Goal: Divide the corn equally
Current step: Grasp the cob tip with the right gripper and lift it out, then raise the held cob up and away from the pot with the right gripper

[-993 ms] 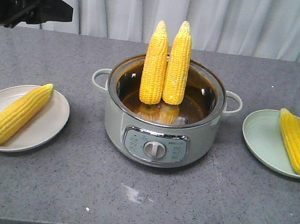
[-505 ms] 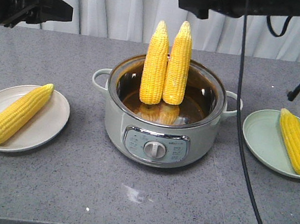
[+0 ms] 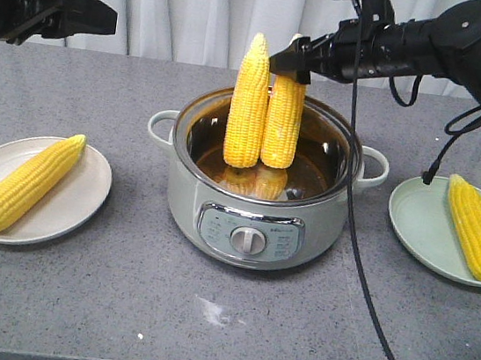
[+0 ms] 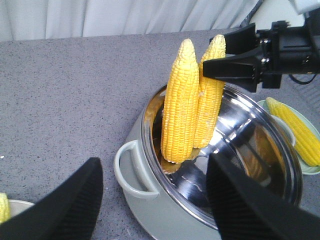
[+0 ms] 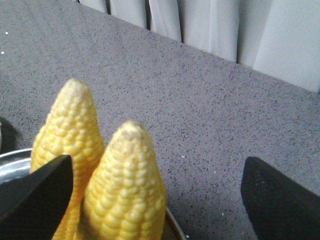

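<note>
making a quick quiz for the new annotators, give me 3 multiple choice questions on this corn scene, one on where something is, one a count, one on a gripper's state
1. Where do the two upright cobs stand?
A on the bare table
B in the pot
C on the floor

2. How many cobs show in all?
A two
B three
C four

3. How is the right gripper?
A open, at an upright cob's tip
B shut on a cob
C shut, resting on the table

Answers:
1 B, both rise from inside the pot's rim.
2 C, two are in the pot, one lies on the white plate and one on the green plate.
3 A, the right wrist view shows its fingers wide apart on either side of the tip.
</note>
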